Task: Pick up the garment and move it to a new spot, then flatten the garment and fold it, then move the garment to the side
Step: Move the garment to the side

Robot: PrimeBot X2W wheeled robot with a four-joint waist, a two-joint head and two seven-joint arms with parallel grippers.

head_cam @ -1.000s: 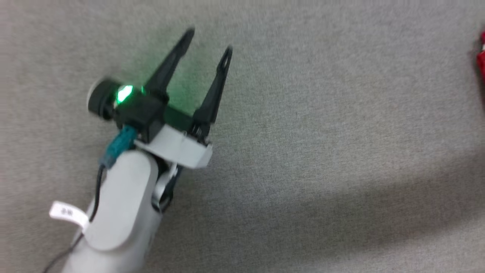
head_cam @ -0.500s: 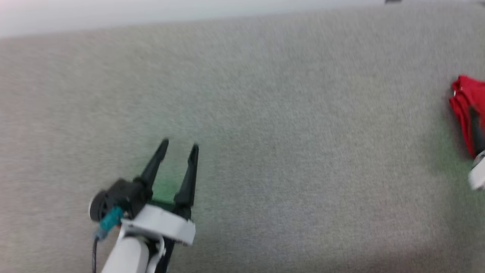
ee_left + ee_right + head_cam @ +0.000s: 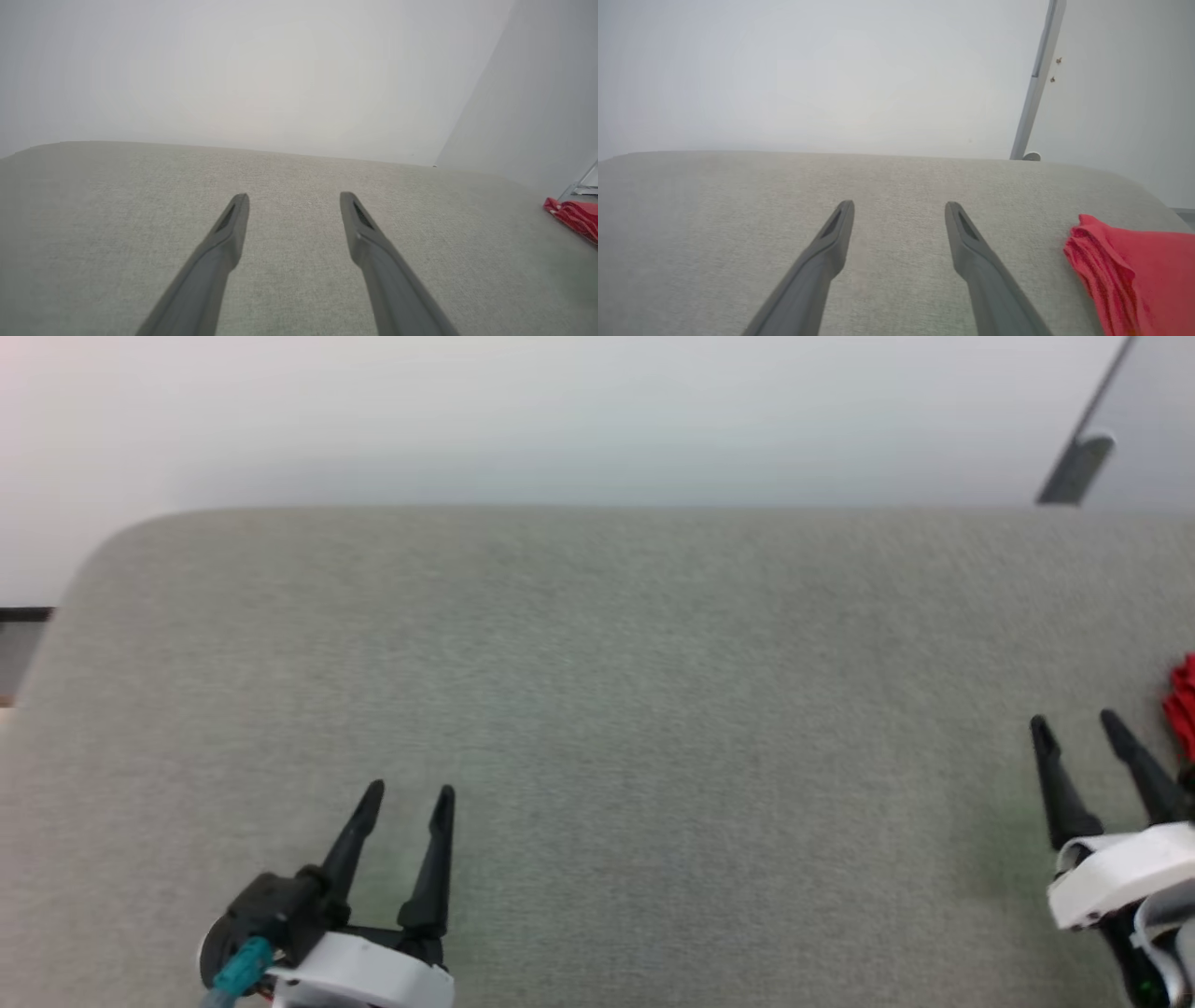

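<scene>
The garment (image 3: 1184, 709) is a folded red cloth at the far right edge of the grey fabric surface (image 3: 597, 709), mostly cut off in the head view. It lies as a red stack (image 3: 1134, 280) just right of my right gripper's fingers, and as a small red patch (image 3: 572, 217) far right in the left wrist view. My right gripper (image 3: 1076, 726) is open and empty, beside the garment without touching it. At the lower left my left gripper (image 3: 408, 793) is open too, over bare fabric, far from the garment.
The grey surface has a rounded far-left corner (image 3: 112, 546) and a straight far edge against a pale wall (image 3: 560, 420). A grey metal post (image 3: 1036, 79) rises behind the surface at the far right.
The head camera has tilted up, bringing the far edge and wall into view. My right gripper has come into the picture at the lower right. Both grippers stay open.
</scene>
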